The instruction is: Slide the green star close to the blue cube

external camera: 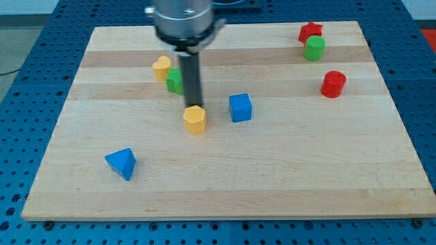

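Observation:
The green star (174, 80) lies left of the board's middle, partly hidden behind my dark rod. The blue cube (240, 107) sits to its lower right, about a hundred pixels away. My tip (196, 107) is just below and right of the green star, between it and the blue cube. The tip's end meets the top edge of a yellow hexagonal block (195, 119), which stands left of the blue cube.
A second yellow block (161, 68) sits against the green star's upper left. A blue triangular block (122, 163) lies at the lower left. A red star (310, 30), a green cylinder (314, 48) and a red cylinder (333, 84) stand at the upper right of the wooden board (306, 170).

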Available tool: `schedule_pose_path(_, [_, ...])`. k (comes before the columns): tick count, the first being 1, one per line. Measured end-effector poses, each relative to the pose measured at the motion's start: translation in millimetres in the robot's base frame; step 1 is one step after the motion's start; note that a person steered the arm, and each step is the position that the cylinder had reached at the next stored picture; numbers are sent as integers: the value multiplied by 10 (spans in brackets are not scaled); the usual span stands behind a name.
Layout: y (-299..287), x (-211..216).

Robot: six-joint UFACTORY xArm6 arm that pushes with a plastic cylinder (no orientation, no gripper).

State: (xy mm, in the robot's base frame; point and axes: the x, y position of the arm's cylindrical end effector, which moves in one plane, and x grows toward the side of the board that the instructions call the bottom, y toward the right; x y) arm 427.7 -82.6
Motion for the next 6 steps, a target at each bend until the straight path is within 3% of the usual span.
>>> schedule_pose_path(1, [-543, -31])
schedule_pose_path(3, [-578, -624])
schedule_pose_path(6, [323, -595])
